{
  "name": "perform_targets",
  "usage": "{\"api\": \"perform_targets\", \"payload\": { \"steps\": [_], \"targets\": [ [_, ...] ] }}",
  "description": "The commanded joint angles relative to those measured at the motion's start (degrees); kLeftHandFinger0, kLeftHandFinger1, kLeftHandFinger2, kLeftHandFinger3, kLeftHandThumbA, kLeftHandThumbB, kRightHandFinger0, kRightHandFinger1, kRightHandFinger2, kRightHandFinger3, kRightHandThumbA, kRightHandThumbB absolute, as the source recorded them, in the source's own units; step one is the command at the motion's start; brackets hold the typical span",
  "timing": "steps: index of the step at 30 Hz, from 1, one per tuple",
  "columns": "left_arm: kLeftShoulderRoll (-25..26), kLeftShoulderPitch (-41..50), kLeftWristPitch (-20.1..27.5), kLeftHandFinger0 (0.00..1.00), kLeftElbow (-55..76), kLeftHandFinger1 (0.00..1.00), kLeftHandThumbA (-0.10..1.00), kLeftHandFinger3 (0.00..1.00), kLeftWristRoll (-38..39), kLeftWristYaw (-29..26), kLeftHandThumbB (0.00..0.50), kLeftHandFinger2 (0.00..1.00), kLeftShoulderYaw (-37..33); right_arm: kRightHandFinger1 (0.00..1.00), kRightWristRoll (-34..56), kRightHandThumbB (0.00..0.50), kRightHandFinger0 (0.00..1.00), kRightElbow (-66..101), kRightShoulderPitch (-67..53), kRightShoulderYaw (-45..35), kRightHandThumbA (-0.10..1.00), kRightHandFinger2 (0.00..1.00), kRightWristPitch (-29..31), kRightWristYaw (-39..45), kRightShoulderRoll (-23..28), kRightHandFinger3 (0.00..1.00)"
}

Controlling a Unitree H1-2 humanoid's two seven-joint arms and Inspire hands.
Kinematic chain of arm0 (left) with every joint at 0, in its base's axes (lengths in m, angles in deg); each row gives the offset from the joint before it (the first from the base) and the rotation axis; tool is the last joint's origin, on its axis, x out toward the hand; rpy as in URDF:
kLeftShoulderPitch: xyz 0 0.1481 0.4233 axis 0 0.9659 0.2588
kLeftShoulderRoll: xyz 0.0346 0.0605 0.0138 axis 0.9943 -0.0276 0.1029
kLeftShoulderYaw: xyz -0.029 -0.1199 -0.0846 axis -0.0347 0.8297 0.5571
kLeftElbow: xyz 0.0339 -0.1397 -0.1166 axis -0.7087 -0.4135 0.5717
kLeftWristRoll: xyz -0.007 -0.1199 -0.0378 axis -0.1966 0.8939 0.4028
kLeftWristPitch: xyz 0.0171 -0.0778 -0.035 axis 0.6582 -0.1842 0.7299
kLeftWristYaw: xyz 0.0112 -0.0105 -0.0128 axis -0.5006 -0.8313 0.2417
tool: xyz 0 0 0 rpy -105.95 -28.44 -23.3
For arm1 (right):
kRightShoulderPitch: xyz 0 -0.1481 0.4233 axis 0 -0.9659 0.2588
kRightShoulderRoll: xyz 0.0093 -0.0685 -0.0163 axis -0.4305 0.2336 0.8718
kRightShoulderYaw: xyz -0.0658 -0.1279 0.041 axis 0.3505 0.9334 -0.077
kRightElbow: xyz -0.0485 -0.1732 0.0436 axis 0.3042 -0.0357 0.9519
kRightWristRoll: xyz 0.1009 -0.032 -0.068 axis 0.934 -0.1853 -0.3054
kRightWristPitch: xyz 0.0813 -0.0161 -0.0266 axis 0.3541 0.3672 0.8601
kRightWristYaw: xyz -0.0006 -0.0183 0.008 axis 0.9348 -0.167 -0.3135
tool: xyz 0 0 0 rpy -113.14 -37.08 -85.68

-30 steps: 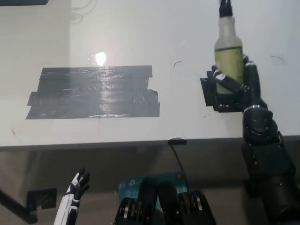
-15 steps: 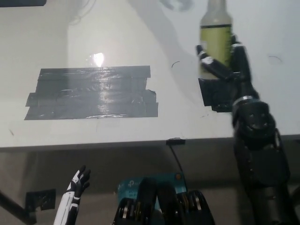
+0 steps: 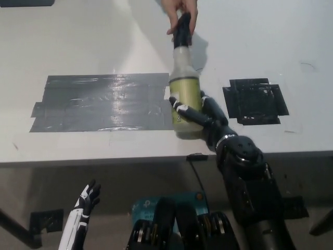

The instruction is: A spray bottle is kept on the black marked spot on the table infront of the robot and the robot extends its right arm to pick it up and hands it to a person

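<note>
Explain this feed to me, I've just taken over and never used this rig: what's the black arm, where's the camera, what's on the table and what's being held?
The view comes from a camera on the humanoid's head, looking steeply down. The black right hand is shut on the spray bottle, holding it above the white table. A person's hand at the top edge grips the bottle's dark nozzle. The small black marked spot is bare. A wide grey tape patch lies left of the bottle. The white left hand rests open at lower left, below the table edge.

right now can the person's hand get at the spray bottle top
Probably yes. The person's hand is already on the spray bottle head, which the black right hand leaves free by holding only the lower body. The white left hand rests below the table.
</note>
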Motion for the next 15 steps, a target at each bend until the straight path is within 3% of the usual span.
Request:
{"api": "perform_targets", "payload": {
  "steps": [1,7,8,9,10,11,12,13,15],
  "targets": [
    [0.7,-0.1,0.7,1.00,1.2,1.00,1.00,1.00,-0.4,0.4,0.381,1.00,-0.5,0.45,2.0,0.143,0.00,0.7,2.0,-0.6,-0.10,0.87,2.2,0.7,-1.1,0.92],
    [0.9,0.2,0.4,1.00,1.4,1.00,1.00,1.00,-0.2,0.6,0.372,1.00,-0.6,0.46,2.5,0.129,0.00,1.2,1.7,-0.9,-0.10,0.87,3.2,0.7,-1.3,0.91],
    [0.9,0.2,0.2,1.00,1.5,1.00,1.00,1.00,-0.3,0.6,0.372,1.00,-0.7,0.48,2.7,0.147,0.01,1.6,1.7,-1.1,-0.10,0.88,3.9,0.5,-1.3,0.92],
    [0.9,0.2,0.3,1.00,1.5,1.00,1.00,1.00,-0.4,0.5,0.367,1.00,-0.7,0.50,3.0,0.209,0.05,2.2,1.6,-1.5,0.02,0.87,4.6,0.6,-1.4,0.99],
    [0.9,0.0,0.4,1.00,1.5,1.00,1.00,1.00,-0.4,0.6,0.366,1.00,-0.7,0.68,3.8,0.286,0.23,3.0,1.6,-1.8,0.15,1.00,4.4,1.1,-1.3,1.00],
    [1.0,-0.3,0.4,1.00,1.4,1.00,1.00,1.00,-0.3,0.7,0.366,1.00,-0.8,0.63,4.6,0.286,0.23,3.9,1.5,-2.2,0.21,1.00,4.1,1.8,-1.1,1.00],
    [1.0,-0.4,0.6,1.00,1.3,1.00,1.00,1.00,-0.2,0.7,0.364,1.00,-0.8,1.00,5.8,0.394,0.80,5.6,1.0,-1.6,0.44,1.00,3.3,4.5,-0.4,1.00],
    [1.1,-0.3,0.6,1.00,1.2,1.00,1.00,1.00,-0.4,0.7,0.364,1.00,-0.9,1.00,6.4,0.427,1.00,6.8,0.5,-0.3,0.54,1.00,3.9,8.0,0.9,1.00],
    [1.2,-0.2,0.5,1.00,1.2,1.00,1.00,1.00,-0.4,0.7,0.365,1.00,-0.9,1.00,6.9,0.493,1.00,7.5,0.2,0.2,0.57,1.00,4.0,9.6,1.6,1.00]
  ]
}}
